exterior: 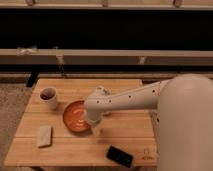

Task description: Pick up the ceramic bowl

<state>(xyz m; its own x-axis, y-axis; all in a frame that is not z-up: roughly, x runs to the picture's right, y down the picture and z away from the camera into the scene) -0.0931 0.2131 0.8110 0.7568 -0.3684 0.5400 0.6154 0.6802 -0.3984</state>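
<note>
Right, starting at the left of the wooden surface (127, 127): a small white cup (48, 96) with a dark inside stands near the far left corner. In front of it, towards the near edge, lies a pale rectangular block (44, 136), possibly a sponge, hard to say from this view. Moving across, the ceramic bowl (75, 116) sits flat just left of centre. It is orange-red and shallow, with faint pale marks inside, and it stands apart from the cup. And the gripper (95, 127) is down at the bowl's right rim, pointing at the surface and overlapping the rim's edge; whether it is spread or clamped on the rim, I cannot tell. Near the front edge, a dark flat slab (120, 156) lies alone. The white arm (135, 97) runs rightward into a bulky white body (185, 125).
</note>
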